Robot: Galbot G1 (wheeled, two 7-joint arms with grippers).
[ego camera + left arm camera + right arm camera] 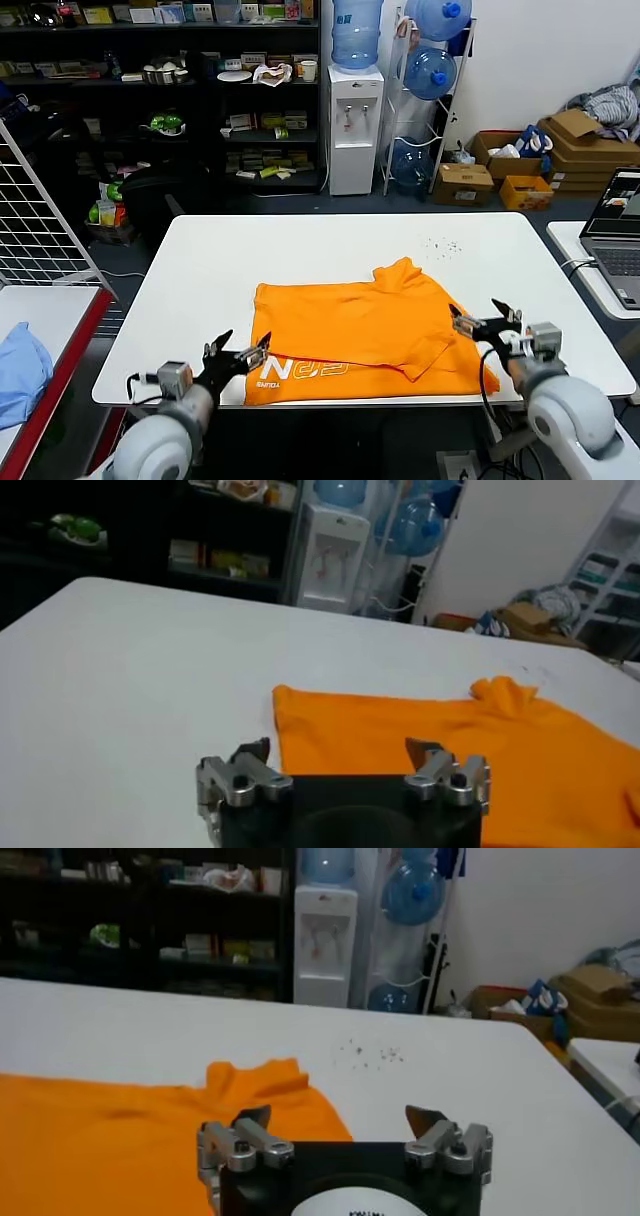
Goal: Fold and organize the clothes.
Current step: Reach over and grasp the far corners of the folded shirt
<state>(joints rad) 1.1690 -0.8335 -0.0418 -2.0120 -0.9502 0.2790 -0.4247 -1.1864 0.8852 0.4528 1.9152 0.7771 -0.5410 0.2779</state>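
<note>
The T-shirt (365, 335) lies on the white table (230, 270), toward the near edge and right of centre, partly folded: an upper layer is turned over the body, its bunched corner (398, 270) pointing toward the far side and its lower edge running diagonally toward the right near corner. White lettering (305, 371) shows along the near strip of the shirt, just inside the table's front edge. The left gripper (238, 355) hangs at the near left corner of the shirt, just beside the fabric edge; its fingers stand apart and hold nothing. In the left wrist view the same gripper (340, 752) shows both fingertips spread, with the orange cloth (450, 750) directly ahead and bare table to one side. The right gripper (482, 318) sits at the shirt's right edge, over or just at the fabric; whether it touches cannot be told. Its fingers are likewise spread and empty, confirmed in the right wrist view (340, 1118), where the bunched corner (255, 1083) lies ahead of it. A scatter of small dark specks (440, 245) marks the tabletop beyond the shirt. A light blue garment (20, 370) rests on a separate surface to the left. A laptop (618, 235) stands on another table at the right.
</note>
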